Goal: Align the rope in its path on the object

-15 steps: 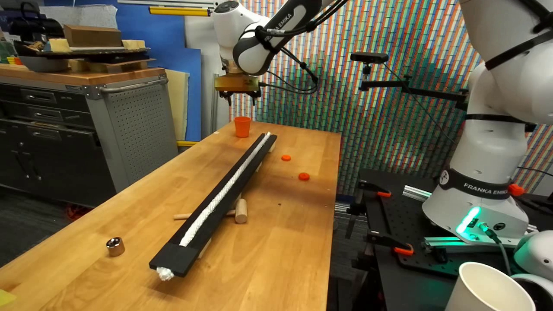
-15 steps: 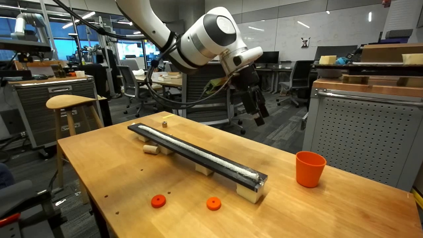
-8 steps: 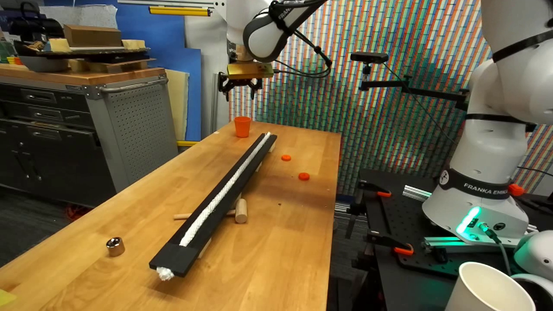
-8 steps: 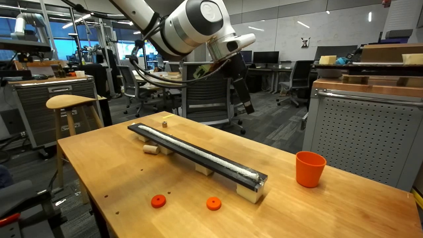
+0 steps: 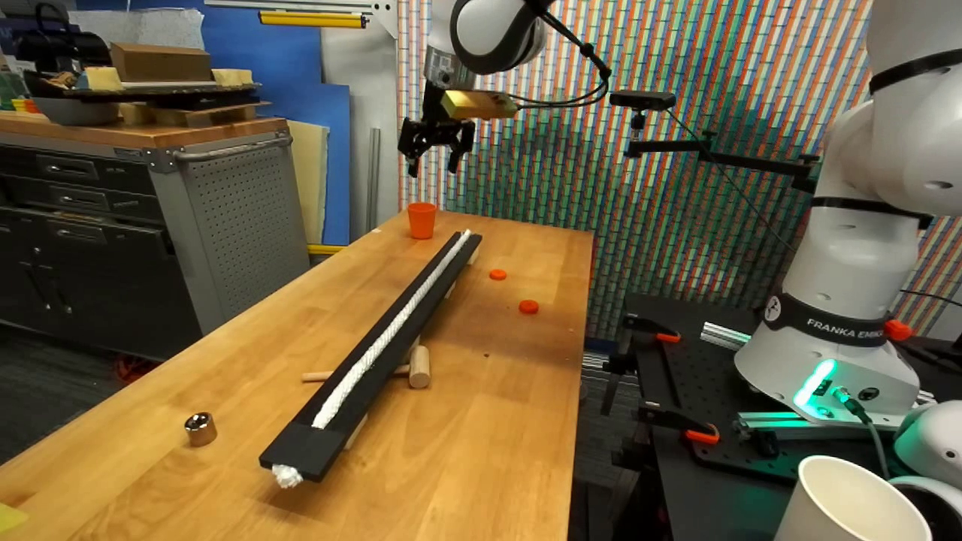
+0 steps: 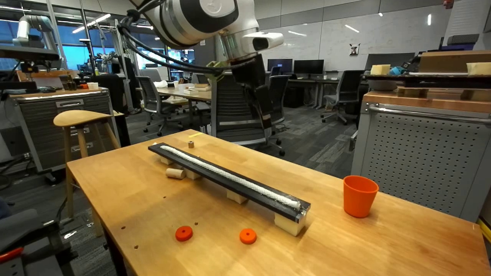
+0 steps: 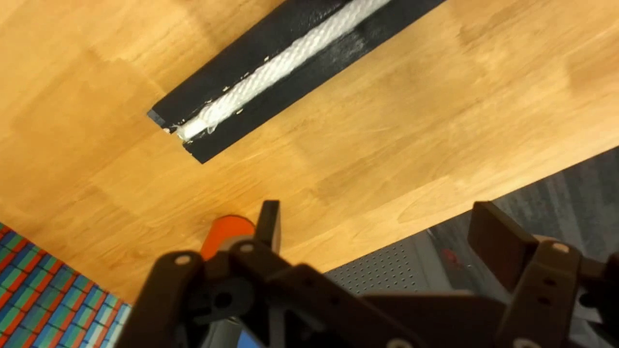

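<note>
The white rope [image 5: 391, 330] lies lengthwise in the groove of the long black bar [image 5: 308, 448]. Rope [image 6: 230, 176] and bar [image 6: 249, 191] also show in an exterior view. At the bar's near end the rope passes under a covered stretch and a frayed white tip pokes out. In the wrist view, the rope [image 7: 271, 72] ends about level with the end of the bar [image 7: 271, 99]. My gripper [image 5: 434, 169] hangs high above the table, apart from rope and bar. In the wrist view the gripper [image 7: 377, 205] has its fingers wide apart with nothing between them.
Cream blocks [image 6: 290, 223] prop the bar above the wooden table [image 5: 481, 451]. A wooden mallet [image 5: 419, 368] lies partly under the bar. An orange cup [image 6: 360, 196], two orange discs [image 6: 184, 233] [image 6: 248, 236] and a metal ring [image 5: 201, 429] are on the table.
The arm and gripper have risen and shifted, rightward in one exterior picture and leftward in the other, and the gripper has turned. Rope, bar and the table items have not moved.
</note>
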Controlling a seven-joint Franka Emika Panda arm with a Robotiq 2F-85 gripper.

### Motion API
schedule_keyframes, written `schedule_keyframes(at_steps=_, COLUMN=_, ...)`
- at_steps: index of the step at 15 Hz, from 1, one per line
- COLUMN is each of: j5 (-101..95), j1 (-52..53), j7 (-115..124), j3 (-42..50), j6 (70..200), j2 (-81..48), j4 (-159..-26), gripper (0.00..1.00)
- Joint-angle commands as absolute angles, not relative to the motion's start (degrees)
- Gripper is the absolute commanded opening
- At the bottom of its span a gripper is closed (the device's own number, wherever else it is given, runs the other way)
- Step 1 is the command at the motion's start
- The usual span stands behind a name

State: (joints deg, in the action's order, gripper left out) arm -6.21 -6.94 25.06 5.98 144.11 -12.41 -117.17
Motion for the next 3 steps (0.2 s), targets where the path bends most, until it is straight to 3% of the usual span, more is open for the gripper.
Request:
schedule_keyframes(at_steps=1, j5=1.3, j1=-11.5, j7=9.7, j3=1.0, j6=144.6, j2=-4.3, j4=-125.6, gripper=1.0)
schedule_keyframes(at_steps=3, j5=-0.5, j1=-8.1, j7=13.9, j3=4.5, j6=143.9, j2=-8.1, j4=-121.9, gripper=1.0)
